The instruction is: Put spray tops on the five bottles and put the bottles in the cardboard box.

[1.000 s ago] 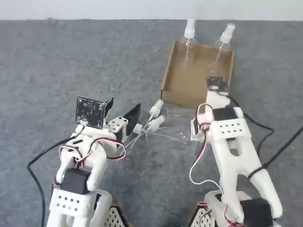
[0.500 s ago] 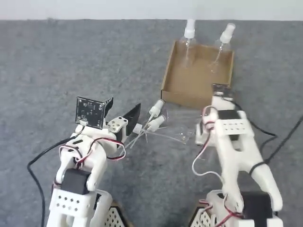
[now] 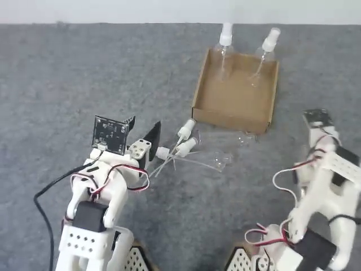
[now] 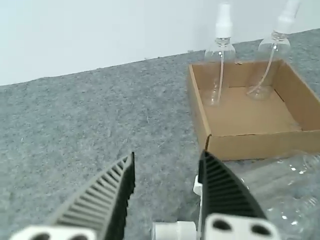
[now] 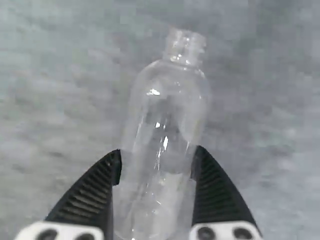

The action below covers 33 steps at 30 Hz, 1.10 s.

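Note:
A clear uncapped bottle (image 5: 167, 120) sits between the fingers of my right gripper (image 5: 156, 155), which is shut on its body. The right arm (image 3: 324, 169) stands at the table's right side, away from the cardboard box (image 3: 234, 118). Two bottles with spray tops (image 3: 225, 45) (image 3: 268, 46) stand at the back of the box (image 4: 250, 142). My left gripper (image 3: 141, 129) (image 4: 168, 157) is open, just left of the loose white spray tops (image 3: 185, 134) (image 3: 163, 152). One spray top (image 4: 172, 231) lies low between its fingers. Clear bottles (image 3: 211, 160) (image 4: 287, 182) lie in front of the box.
Grey carpet covers the table. Thin dip tubes (image 3: 163, 165) trail from the loose spray tops towards the left arm. Open carpet lies left of the box and between the two arm bases.
The right arm has swung from the box's front edge out to the right, taking a bottle with it. The left arm has barely shifted.

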Available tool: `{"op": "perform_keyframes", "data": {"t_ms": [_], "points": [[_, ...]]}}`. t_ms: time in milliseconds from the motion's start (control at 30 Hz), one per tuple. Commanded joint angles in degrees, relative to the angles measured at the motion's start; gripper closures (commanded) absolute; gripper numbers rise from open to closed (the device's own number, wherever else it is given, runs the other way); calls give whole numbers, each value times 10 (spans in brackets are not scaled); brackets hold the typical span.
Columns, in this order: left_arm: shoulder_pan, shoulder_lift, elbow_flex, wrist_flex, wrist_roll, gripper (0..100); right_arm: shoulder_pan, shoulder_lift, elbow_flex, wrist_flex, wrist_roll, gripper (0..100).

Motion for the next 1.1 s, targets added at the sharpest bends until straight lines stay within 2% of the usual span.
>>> {"op": "perform_keyframes", "data": {"t_ms": [0, 133, 267, 367, 533, 833, 1067], "points": [[-1, 29, -49, 27, -10, 804, 35, 3, -9, -19, 33, 964], [-1, 136, -108, 54, -18, 804, 36, 3, -9, -19, 62, 964], [-1, 303, -175, 62, -33, 804, 42, 3, -6, -19, 66, 964], [-1, 430, -247, 106, -30, 804, 43, 3, -5, -15, 65, 963], [-1, 588, -334, 153, 26, 803, 42, 3, -5, -15, 65, 963], [-2, 680, -390, 179, 127, 800, 42, 3, -5, -14, 65, 963], [-1, 687, -385, 180, 156, 764, 41, 3, -4, -14, 65, 963]]}}
